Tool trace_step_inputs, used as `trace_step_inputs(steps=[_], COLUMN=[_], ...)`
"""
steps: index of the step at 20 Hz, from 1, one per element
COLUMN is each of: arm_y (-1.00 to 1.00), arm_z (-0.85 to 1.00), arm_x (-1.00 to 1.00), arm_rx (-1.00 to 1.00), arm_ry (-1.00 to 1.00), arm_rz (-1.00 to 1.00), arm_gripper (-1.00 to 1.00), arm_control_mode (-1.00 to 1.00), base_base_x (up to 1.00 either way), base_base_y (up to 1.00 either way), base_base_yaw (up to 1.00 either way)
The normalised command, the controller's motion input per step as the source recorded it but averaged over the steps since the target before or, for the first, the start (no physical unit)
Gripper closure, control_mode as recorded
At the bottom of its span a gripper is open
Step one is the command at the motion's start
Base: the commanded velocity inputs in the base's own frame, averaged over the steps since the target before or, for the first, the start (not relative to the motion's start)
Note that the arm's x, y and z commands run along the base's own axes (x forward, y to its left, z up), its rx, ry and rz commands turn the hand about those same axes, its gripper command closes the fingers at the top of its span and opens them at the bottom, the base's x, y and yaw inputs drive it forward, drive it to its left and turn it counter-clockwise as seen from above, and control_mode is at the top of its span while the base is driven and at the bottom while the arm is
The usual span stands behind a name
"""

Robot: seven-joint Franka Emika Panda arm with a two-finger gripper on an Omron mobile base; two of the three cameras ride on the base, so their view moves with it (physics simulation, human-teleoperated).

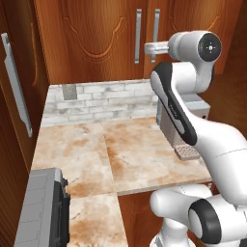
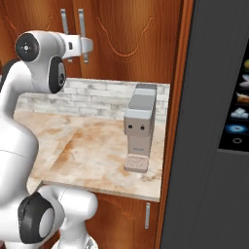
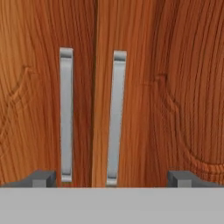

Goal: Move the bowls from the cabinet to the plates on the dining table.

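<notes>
Reddish-brown wood cabinet (image 3: pixel 131 87) stands shut, so the bowls are presumably inside. Gripper (image 3: pixel 111 179) is wide open, empty, facing two silver handles (image 3: pixel 116 118). They look rigid, slim and probably slick; grasp one at mid-length. The doors likely swing stiffly.

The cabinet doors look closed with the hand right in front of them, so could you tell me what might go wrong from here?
1. The open hand faces both bar handles; the left handle and right handle sit close together, so the fingers might straddle or catch both.
2. The cabinet hangs above the counter; a door swinging out could strike the arm.
3. The coffee machine stands below, within the elbow's sweep.
</notes>
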Motion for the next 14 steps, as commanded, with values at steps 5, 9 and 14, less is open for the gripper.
trace_step_inputs(steps=[5, 9, 14], arm_y=[-0.11, -0.10, 0.00], arm_z=[0.00, 0.00, 0.00], arm_x=[0.28, 0.29, 0.30], arm_rx=[0.00, 0.00, 0.00], arm_ry=[0.00, 0.00, 0.00], arm_rz=[0.02, 0.02, 0.01], arm_gripper=[-1.00, -1.00, -1.00], arm_control_mode=[-1.00, -1.00, -1.00], base_base_x=[0.00, 0.00, 0.00], base_base_y=[0.00, 0.00, 0.00], base_base_yaw=[0.00, 0.00, 0.00])
